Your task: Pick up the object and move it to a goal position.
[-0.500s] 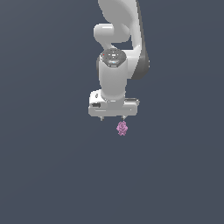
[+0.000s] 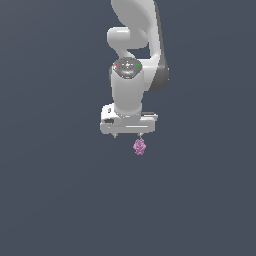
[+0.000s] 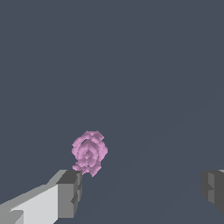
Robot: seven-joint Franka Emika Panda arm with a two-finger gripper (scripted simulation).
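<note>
**Pink lump below one finger, jaws spread wide**

White arm (image 2: 131,75) hangs down out of the top of the exterior view, wrist vertical, hand pointing straight at the floor (image 2: 50,200). Plain dark slate-grey ground all round.

Gripper (image 2: 127,135): released. Wrist view shows the two grey fingertips (image 3: 70,192) far apart, one at each side of the picture, nothing clamped between them. In the exterior view only two short stubs show under the pale hand block.

The object (image 2: 139,146): small pink-purple knobbly lump, much smaller than the hand. In the exterior view it is a little taller than wide, long axis roughly upright, narrowing slightly at the lower end. In the wrist view (image 3: 89,152) it looks more rounded, a rosette of folded ridges, again slightly longer one way than the other; no clear front or tip to call a heading.

Placement relative to the pincer: not centred. In the exterior view it sits directly under the stub on the exterior view's right, just beneath it. In the wrist view it lies right by the tip of one finger, overlapping its corner, well apart from the other finger. Whether it touches that fingertip, or rests on the floor, cannot be told.
</note>
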